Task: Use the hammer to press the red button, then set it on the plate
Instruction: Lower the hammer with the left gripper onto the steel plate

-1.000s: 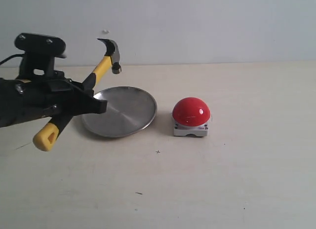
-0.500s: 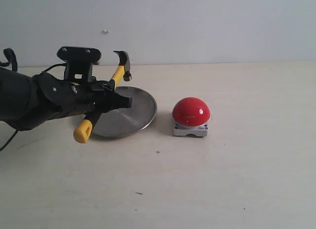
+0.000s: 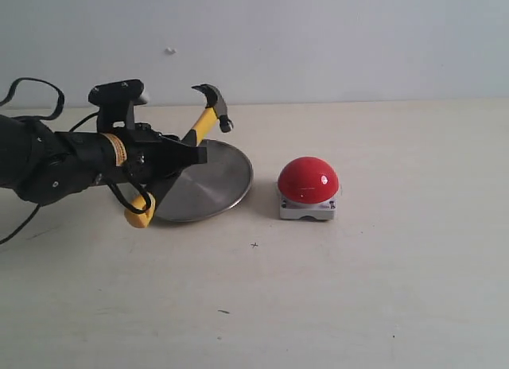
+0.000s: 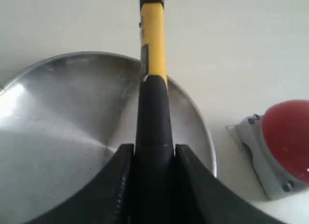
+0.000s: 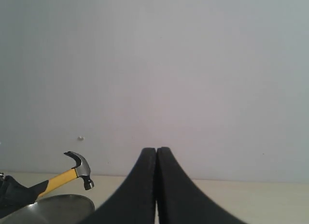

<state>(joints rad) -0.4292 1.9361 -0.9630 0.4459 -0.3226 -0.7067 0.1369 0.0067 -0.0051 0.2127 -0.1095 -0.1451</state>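
My left gripper [image 3: 191, 156] is shut on the black sleeve of the hammer [image 3: 205, 118], above the near left part of the silver plate [image 3: 219, 182]. The dark head points up and right over the plate's far rim; the yellow looped butt [image 3: 137, 212] hangs low at the plate's left edge. In the left wrist view the gripper [image 4: 153, 154] clamps the hammer [image 4: 153, 64] over the plate [image 4: 53, 118]. The red button [image 3: 308, 180] on its grey base sits right of the plate, apart from the hammer; also seen as the red button [image 4: 286, 134]. My right gripper [image 5: 156, 154] is shut, empty, aimed at the wall.
A light wooden table [image 3: 334, 289] carries everything, with a pale wall behind. A black cable [image 3: 32, 87] loops above the left arm. The right wrist view catches the hammer [image 5: 72, 173] and plate [image 5: 53, 207] at its corner.
The left arm has carried the hammer rightward and lower, over the plate. The hammer head now sits nearer the button than before. The button and plate have not moved.
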